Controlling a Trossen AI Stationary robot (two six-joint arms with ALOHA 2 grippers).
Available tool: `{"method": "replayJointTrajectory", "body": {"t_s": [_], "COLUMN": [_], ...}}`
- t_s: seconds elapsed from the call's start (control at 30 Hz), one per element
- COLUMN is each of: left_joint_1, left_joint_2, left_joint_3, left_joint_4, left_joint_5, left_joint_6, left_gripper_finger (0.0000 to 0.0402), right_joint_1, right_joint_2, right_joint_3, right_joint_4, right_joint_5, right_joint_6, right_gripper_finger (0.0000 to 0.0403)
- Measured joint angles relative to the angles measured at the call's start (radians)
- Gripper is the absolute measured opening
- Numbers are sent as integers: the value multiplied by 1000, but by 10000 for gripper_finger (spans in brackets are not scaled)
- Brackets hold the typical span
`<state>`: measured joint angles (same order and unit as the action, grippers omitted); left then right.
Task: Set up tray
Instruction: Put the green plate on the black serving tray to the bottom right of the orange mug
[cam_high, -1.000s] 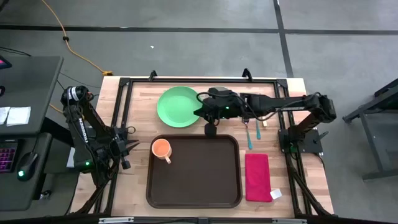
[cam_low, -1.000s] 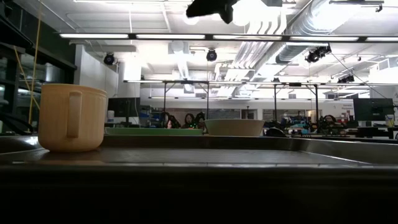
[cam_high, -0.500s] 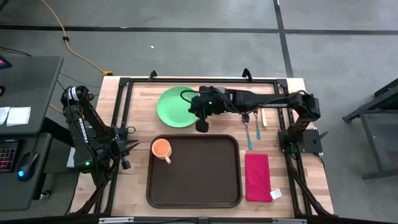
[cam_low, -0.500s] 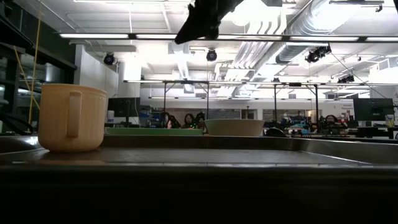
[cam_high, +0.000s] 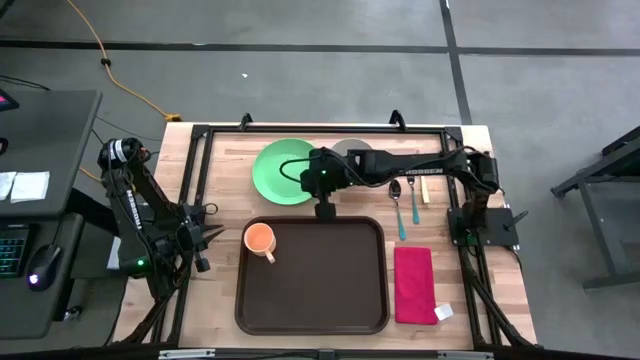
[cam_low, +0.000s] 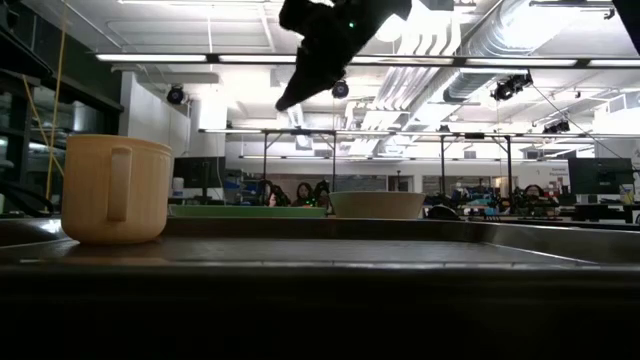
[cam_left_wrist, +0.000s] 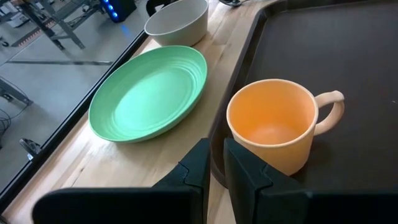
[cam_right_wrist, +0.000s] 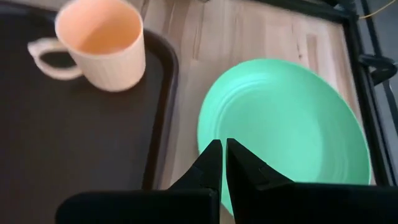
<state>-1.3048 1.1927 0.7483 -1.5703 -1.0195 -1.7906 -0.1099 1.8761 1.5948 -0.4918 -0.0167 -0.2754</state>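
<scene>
While the large dark brown rectangular plastic tray (cam_high: 311, 275) lies flat on the near middle of the pale wooden surface (cam_high: 225, 170), the right tool (cam_high: 325, 208) hangs above the strip of bare wood between the tray's far rim and the round green plate (cam_high: 280, 170). Its two dark fingers are pressed together with nothing between them, and in the right wrist view they point down at the near edge of the green plate (cam_right_wrist: 292, 124), with the tray's far left corner (cam_right_wrist: 74, 143) just beside. Seen from the low camera, the right tool (cam_low: 290, 98) is well above the tray, not touching it.

An orange plastic cup with a handle (cam_high: 260, 240) stands upright inside the tray at its far left corner. The left tool (cam_high: 205, 237) waits near the surface's left edge, just beside the tray's left rim; in its wrist view its fingers (cam_left_wrist: 199, 165) show a narrow gap and grip nothing, with the cup (cam_left_wrist: 273, 130) close ahead.

A pale grey bowl (cam_left_wrist: 177, 22) sits to the right of the plate. Right of the tray lies a folded red napkin (cam_high: 413, 285), and farther back a teal-handled spoon (cam_high: 398, 208) and fork (cam_high: 414, 200).
</scene>
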Motion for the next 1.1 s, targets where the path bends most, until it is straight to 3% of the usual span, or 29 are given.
{"method": "replayJointTrajectory", "body": {"t_s": [0.7,1.1], "left_joint_1": [2,2], "left_joint_2": [0,0], "left_joint_3": [0,0], "left_joint_4": [5,6], "left_joint_5": [14,15], "left_joint_6": [-14,-14], "left_gripper_finger": [79,79], "right_joint_1": [-15,-28], "right_joint_2": [75,75], "right_joint_3": [-1,-1], "right_joint_4": [-48,-63], "right_joint_5": [52,9], "right_joint_6": [-111,-171], "right_gripper_finger": [4,80]}}
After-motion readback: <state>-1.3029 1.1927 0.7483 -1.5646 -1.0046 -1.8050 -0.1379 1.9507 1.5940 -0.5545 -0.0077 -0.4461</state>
